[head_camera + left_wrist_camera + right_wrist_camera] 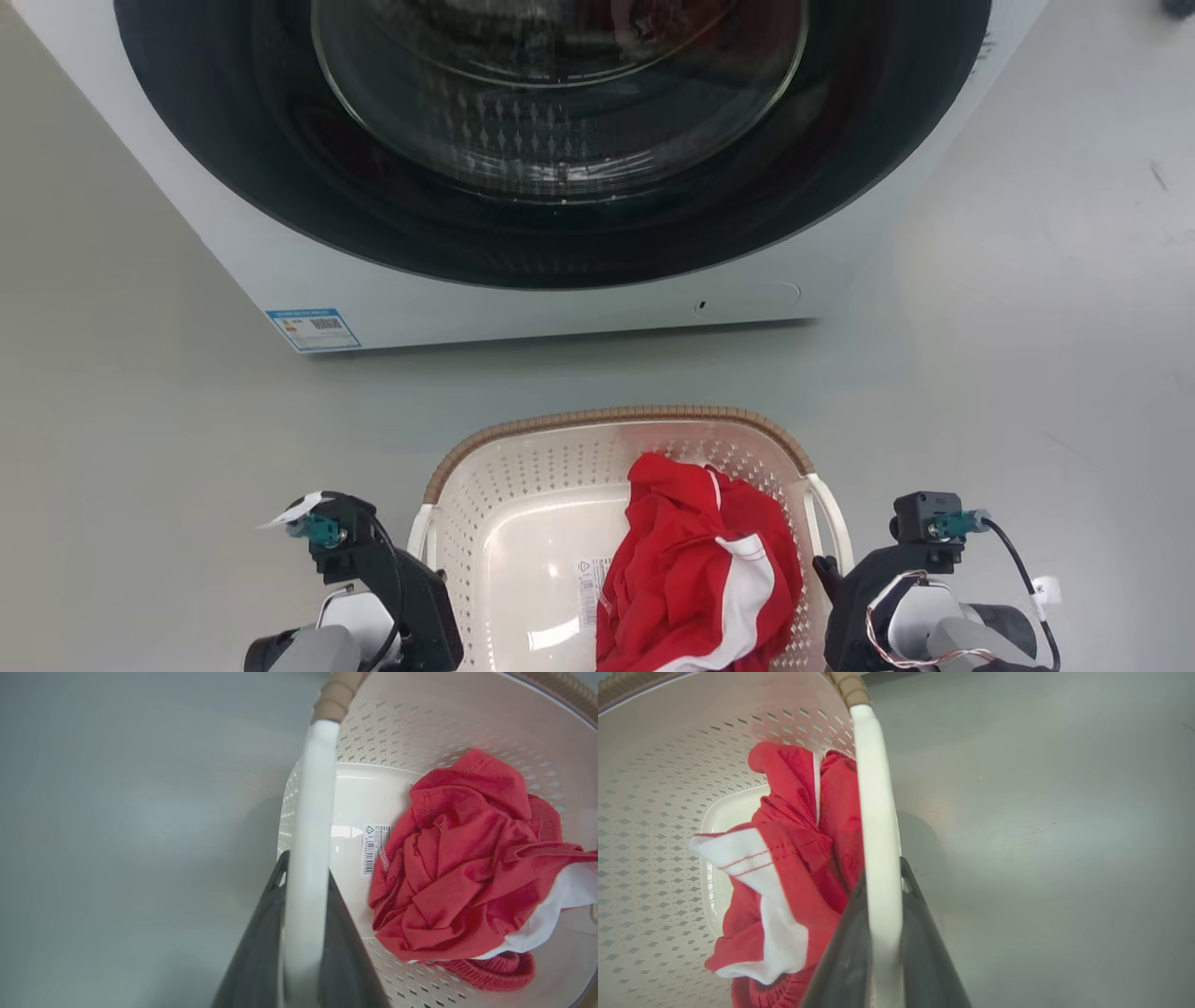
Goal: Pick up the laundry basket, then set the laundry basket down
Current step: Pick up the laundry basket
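Note:
The laundry basket, cream-white and perforated with a brown woven rim, sits low in the middle of the head view, in front of the washing machine. A crumpled red and white garment lies inside it beside a barcode label. My left gripper is at the basket's left side. In the left wrist view its dark fingers are shut on the white left handle. My right gripper is shut on the white right handle. Whether the basket touches the floor is unclear.
The white washing machine fills the top of the head view, with its dark round glass door closed and a blue label at its lower left corner. Bare grey floor lies between it and the basket and on both sides.

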You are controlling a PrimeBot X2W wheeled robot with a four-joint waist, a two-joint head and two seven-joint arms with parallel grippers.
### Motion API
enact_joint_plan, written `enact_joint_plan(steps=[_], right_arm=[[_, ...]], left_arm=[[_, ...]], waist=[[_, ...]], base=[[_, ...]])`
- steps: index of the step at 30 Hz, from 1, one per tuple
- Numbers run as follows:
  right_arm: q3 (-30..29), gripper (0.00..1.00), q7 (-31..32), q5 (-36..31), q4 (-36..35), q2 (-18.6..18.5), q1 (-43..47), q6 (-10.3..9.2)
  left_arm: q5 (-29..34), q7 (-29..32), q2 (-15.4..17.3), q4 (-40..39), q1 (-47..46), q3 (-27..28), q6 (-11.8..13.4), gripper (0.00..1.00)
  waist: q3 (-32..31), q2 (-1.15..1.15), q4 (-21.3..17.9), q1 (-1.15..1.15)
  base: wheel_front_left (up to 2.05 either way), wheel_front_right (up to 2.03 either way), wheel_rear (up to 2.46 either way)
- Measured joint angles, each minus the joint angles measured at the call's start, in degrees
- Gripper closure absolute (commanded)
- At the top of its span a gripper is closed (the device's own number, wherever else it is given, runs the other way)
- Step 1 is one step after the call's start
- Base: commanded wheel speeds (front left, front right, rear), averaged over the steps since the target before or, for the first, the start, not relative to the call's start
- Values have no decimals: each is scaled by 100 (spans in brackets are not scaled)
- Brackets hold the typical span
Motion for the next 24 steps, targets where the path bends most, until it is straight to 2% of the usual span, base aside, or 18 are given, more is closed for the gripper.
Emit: enact_joint_plan(steps=[24], right_arm=[[134, 100, 775, 396, 47, 22, 883, 12]], left_arm=[[-482, 755, 3, 109, 739, -343, 8, 100]], waist=[[-1632, 0, -38, 0]], base=[[0, 0, 0]])
